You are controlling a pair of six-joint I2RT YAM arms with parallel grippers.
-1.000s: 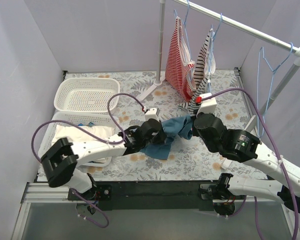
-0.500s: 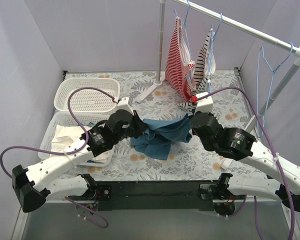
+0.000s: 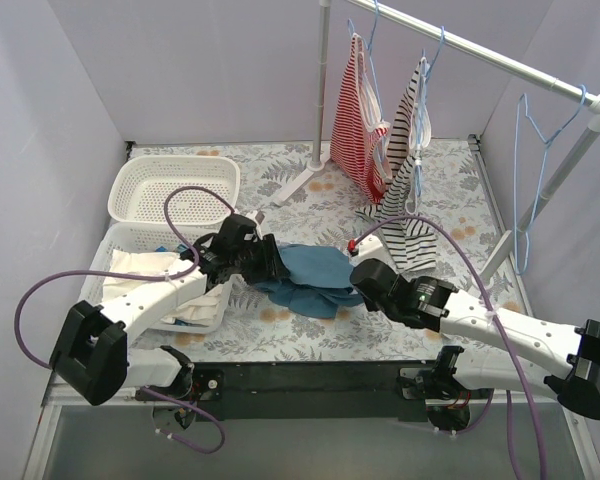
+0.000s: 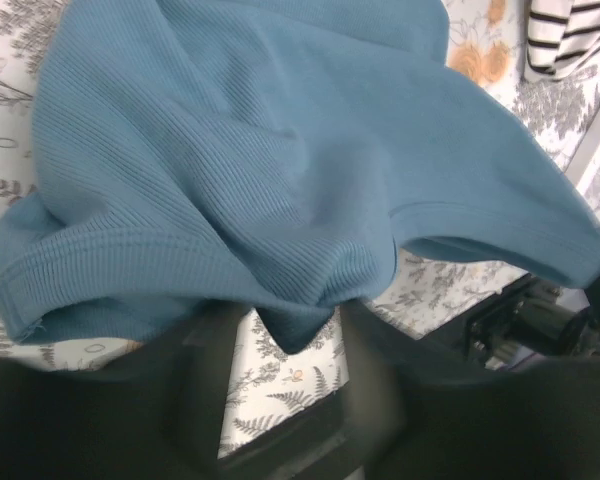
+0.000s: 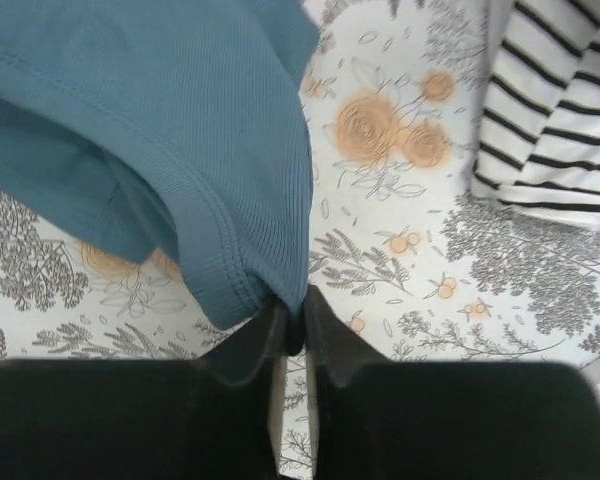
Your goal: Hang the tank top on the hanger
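While pinched at one end, stretched low between the grippers: tank top (image 3: 305, 275). Left gripper (image 4: 280, 325) letting go of a bunched hem, right gripper (image 5: 292, 325) pressed tight on an edge fold. Probably spreading, not yet hanging. Hanger (image 3: 540, 150) well off, up and right of the right gripper. Next: lift, find strap openings.

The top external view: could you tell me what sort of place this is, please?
Probably a mock laundry corner in a lab: a clothes rail with hung tops, white baskets, and a floral tablecloth inside plain partition walls.
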